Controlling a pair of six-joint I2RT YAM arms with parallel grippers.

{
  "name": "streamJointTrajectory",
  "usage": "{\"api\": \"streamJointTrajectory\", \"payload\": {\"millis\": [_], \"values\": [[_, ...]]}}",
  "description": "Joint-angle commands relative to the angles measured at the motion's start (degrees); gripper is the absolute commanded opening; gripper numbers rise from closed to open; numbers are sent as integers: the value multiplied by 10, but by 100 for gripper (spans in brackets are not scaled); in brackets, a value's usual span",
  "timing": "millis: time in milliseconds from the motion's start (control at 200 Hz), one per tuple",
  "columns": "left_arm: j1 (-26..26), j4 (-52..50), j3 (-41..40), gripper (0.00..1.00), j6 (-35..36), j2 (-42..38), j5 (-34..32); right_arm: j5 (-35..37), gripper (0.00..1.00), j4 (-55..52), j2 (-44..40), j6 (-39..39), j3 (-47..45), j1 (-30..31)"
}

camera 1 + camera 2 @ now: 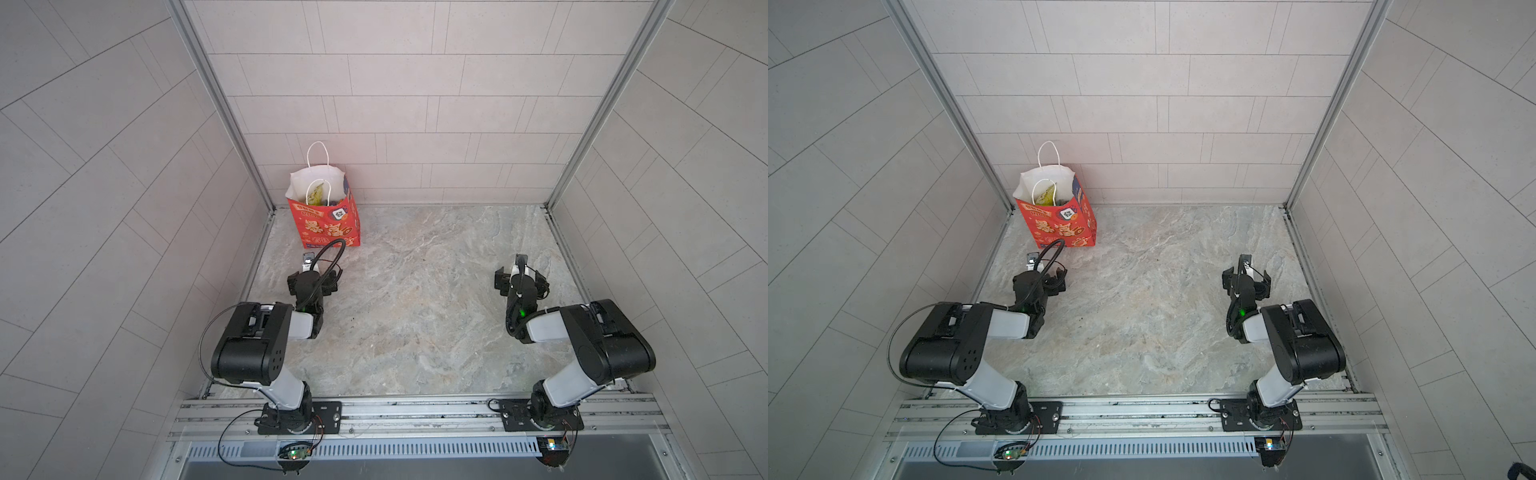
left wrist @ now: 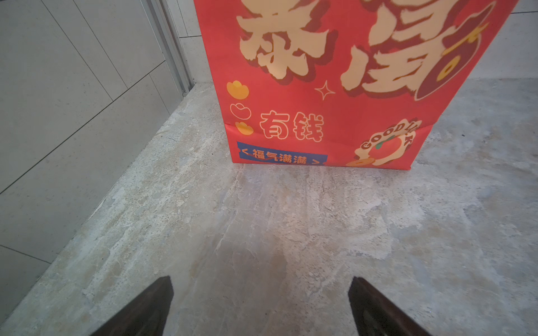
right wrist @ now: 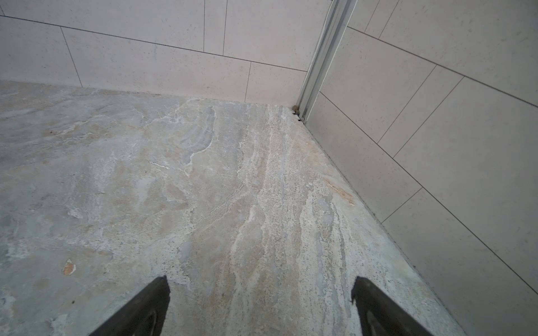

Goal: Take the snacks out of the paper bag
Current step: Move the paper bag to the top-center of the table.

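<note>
The bag (image 1: 328,222) (image 1: 1059,226) (image 2: 320,87) stands upright at the table's (image 1: 415,316) far left corner with its mouth open. In both top views a yellow-green snack (image 1: 318,194) (image 1: 1045,194) shows inside it; any others cannot be made out. The left gripper (image 1: 313,279) (image 2: 260,280) sits low just in front of the bag, not touching it, jaws spread wide and empty. The right gripper (image 1: 520,277) (image 3: 260,279) is well apart from the bag near the right wall, also wide open over bare table, holding nothing.
</note>
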Motion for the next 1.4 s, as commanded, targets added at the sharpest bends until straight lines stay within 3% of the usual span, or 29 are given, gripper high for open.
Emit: {"api": "streamJointTrajectory", "payload": {"millis": [0, 420, 560, 610, 731, 771, 836, 891, 936, 991, 1061, 1156, 1186, 1281, 1396], "values": [[2, 3, 5, 100, -3, -6, 3, 2, 99, 1, 3, 2, 4, -1], [2, 9, 1, 100, -2, -8, 1, 2, 99, 4, 2, 1, 2, -1], [-3, 103, -51, 100, -2, -22, -7, 10, 99, 57, -10, -5, -28, 4], [-21, 116, -71, 100, 13, -49, -31, 6, 99, 63, -27, -19, -38, 12], [-96, 47, -78, 100, 80, -172, -116, 94, 99, -17, -144, -71, -27, 76], [-123, 39, -80, 99, 86, -222, -136, 98, 99, -51, -195, -7, -25, 77], [-142, -24, -62, 97, 44, -313, -137, 91, 99, -115, -261, 200, -16, 52], [-140, -147, 4, 94, -13, -372, -138, -42, 99, -190, -292, 303, 13, 1], [-131, -224, 54, 91, -39, -393, -139, -123, 89, -244, -292, 310, 59, -11], [-101, -262, 98, 84, -90, -397, -135, -169, 76, -305, -281, 280, 116, 0], [-27, -286, 140, 69, -172, -393, -50, -186, 65, -334, -253, 260, 166, 20], [68, -298, 203, 59, -248, -370, 53, -206, 62, -321, -214, 254, 199, 42], [86, -328, 237, 56, -247, -355, 73, -206, 61, -324, -202, 255, 209, 48], [139, -396, 338, 34, -234, -295, 130, -212, 61, -324, -168, 241, 234, 74], [198, -447, 442, 26, -234, -173, 234, -246, 60, -348, -131, 222, 273, 93]]}}
